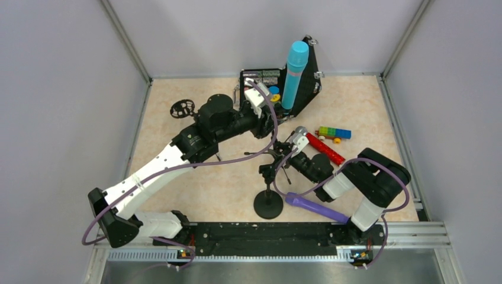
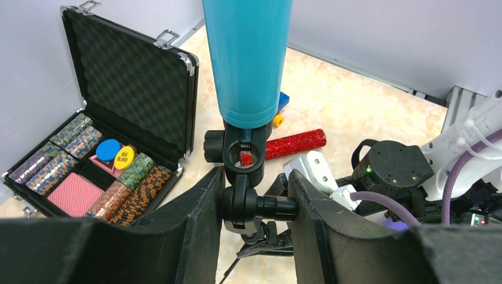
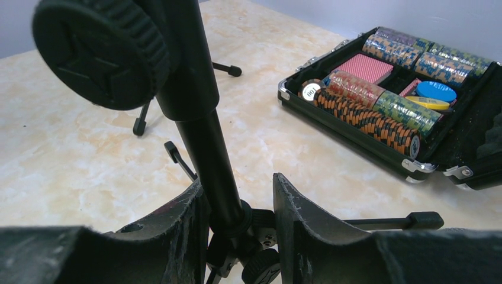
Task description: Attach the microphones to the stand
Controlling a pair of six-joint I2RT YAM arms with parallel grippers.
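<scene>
The light blue microphone (image 1: pixel 294 71) stands upright in the black clip (image 2: pixel 244 155) at the top of the tripod stand (image 1: pixel 275 161). My left gripper (image 1: pixel 269 106) is shut on the clip's swivel joint (image 2: pixel 254 207), just below the blue microphone (image 2: pixel 248 59). My right gripper (image 1: pixel 285 154) is shut on the stand's pole (image 3: pixel 207 136) at its leg hub (image 3: pixel 245 222). The glittery red microphone (image 1: pixel 324 148) lies on the table beyond the stand and also shows in the left wrist view (image 2: pixel 293 144). The purple microphone (image 1: pixel 314 207) lies by the right arm's base.
An open black case of poker chips (image 1: pixel 263 80) stands at the back, its lid raised (image 2: pixel 127 77). A multicoloured toy-brick car (image 1: pixel 334 133) lies beside the red microphone. A black round base (image 1: pixel 268 205) sits near the front. A small black wheel-like part (image 1: pixel 182 108) lies at back left. Tripod legs (image 3: pixel 142 121) spread over the table.
</scene>
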